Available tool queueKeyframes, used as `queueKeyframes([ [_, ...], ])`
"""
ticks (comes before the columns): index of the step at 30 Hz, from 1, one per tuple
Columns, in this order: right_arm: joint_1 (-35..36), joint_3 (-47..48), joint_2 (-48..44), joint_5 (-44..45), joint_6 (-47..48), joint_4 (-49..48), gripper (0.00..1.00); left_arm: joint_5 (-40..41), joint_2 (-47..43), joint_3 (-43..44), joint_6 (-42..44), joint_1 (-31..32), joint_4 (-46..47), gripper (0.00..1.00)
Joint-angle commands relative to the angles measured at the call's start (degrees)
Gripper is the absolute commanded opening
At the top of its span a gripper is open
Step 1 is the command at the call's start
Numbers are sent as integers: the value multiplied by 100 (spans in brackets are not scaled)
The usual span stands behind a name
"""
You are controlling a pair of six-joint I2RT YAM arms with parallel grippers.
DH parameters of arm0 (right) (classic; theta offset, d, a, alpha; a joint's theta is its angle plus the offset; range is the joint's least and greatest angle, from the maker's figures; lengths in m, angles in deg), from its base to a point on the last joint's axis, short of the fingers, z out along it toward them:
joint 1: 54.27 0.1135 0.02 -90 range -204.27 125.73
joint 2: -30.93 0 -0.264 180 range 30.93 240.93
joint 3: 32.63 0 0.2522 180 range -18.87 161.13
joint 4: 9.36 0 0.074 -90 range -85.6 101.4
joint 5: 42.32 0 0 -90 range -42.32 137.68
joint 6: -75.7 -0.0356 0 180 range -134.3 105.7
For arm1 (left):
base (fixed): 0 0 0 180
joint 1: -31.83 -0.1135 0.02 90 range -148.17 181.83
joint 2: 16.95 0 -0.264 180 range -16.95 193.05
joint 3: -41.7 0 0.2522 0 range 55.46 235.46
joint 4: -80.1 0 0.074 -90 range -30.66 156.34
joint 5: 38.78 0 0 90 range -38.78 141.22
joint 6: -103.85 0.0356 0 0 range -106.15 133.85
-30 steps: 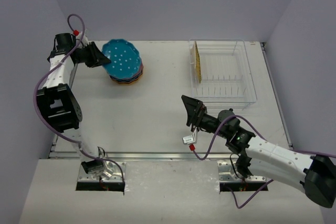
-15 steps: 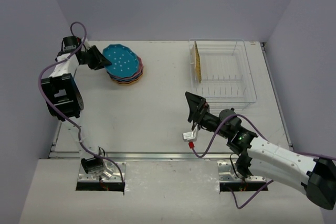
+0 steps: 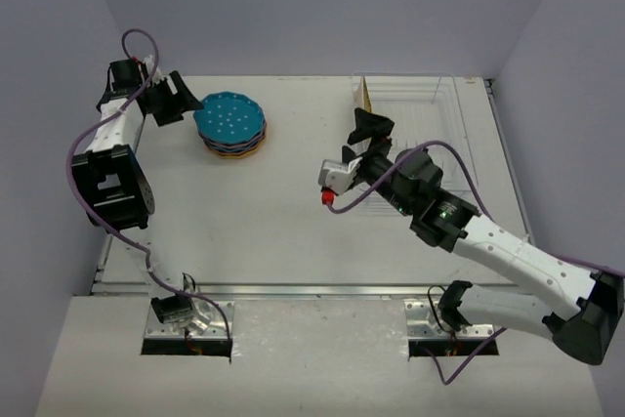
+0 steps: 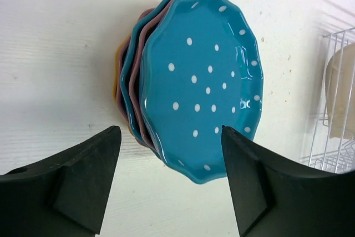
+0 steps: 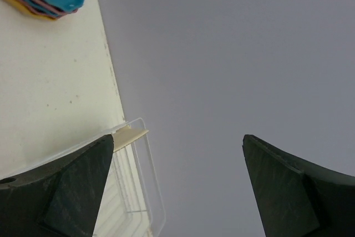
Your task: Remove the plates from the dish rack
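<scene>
A stack of dotted plates (image 3: 230, 125) lies flat at the back left of the table, a teal one (image 4: 202, 81) on top, with pink and yellow-orange rims below it. My left gripper (image 3: 177, 102) stands open just left of the stack; in its wrist view the left gripper (image 4: 169, 131) brackets the teal rim without touching it. One yellow plate (image 3: 363, 97) stands on edge at the left end of the clear dish rack (image 3: 454, 114). My right gripper (image 3: 374, 128) hovers open beside that plate, nothing between its fingers. In the right wrist view the plate's edge (image 5: 130, 135) shows next to the left finger.
The grey back wall fills most of the right wrist view. The rack's thin dividers (image 4: 333, 137) show at the right edge of the left wrist view. A white camera with a red cable plug sits on the right arm's wrist over the middle of the table.
My left gripper has opened and let the teal plate settle flat on the stack. The right arm has swung from the table's near middle up to the rack's left end.
</scene>
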Motion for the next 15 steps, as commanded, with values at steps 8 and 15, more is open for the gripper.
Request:
queueKeyframes([
  [8,-1588,3396,1788,-238,-5813,3512,96,2400,-2337,-1078,973,257,1027,87],
  [15,-2691,4587,3311,-1311,-7268,4626,92,2437,-3427,-1770,1277,556,1224,100],
])
